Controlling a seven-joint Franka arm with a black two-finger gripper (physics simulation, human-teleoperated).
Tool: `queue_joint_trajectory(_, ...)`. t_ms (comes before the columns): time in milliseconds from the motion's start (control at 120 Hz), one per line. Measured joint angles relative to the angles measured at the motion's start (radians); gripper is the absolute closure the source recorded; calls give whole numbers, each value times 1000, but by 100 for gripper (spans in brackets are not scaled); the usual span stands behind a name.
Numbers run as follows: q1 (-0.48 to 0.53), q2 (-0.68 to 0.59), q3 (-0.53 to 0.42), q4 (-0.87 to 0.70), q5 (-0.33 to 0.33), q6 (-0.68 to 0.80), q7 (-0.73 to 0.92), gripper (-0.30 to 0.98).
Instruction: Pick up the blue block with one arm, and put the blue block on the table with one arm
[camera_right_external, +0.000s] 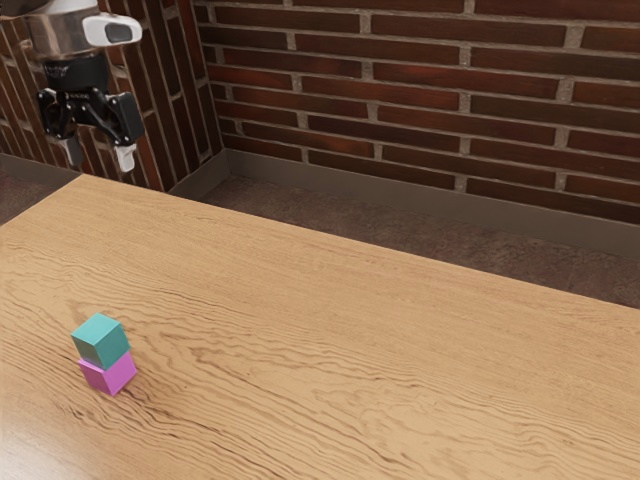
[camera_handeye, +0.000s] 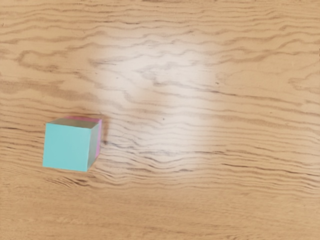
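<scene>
From my distant station, reading the exterior view left to right: a white and metallic robot arm (camera_right_external: 62, 32) comes down at ten o'clock, its black two-finger gripper (camera_right_external: 99, 155) raised clear of the table. The two fingers stand well apart with nothing held between them, one dark, the other pale-tipped.

At eight o'clock, the task's block, a blue-green cube with smooth, plain faces (camera_right_external: 100, 341), rests atop a bright magenta cube (camera_right_external: 109, 374) of similar size. The pair forms a short, upright stack on the light wooden table (camera_right_external: 350, 350), whose dark, wavy grain runs across to three o'clock and down to six. My gripper touches neither cube.

Beyond the table's far edge, a strip of dark brown floor (camera_right_external: 300, 212) meets a grey baseboard (camera_right_external: 350, 178), and a red-brown brick wall (camera_right_external: 450, 80) spans eleven to two o'clock.

In my wrist view, looking down, the blue-green cube covers most of the magenta one, and a pale glare brightens the wood beside them.
</scene>
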Motion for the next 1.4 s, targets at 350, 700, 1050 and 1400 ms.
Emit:
queue_joint_trajectory(350, -27, -40, -33, 158, 48, 52, 8, 0)
queue_joint_trajectory(700, -36, 14, -127, 122, 89, 26, 9, 0)
queue_joint_trajectory(1050, -25, -32, -126, -48, 97, 28, -4, 0)
queue_joint_trajectory(1400, 35, -111, -124, -367, 71, 203, -69, 0)
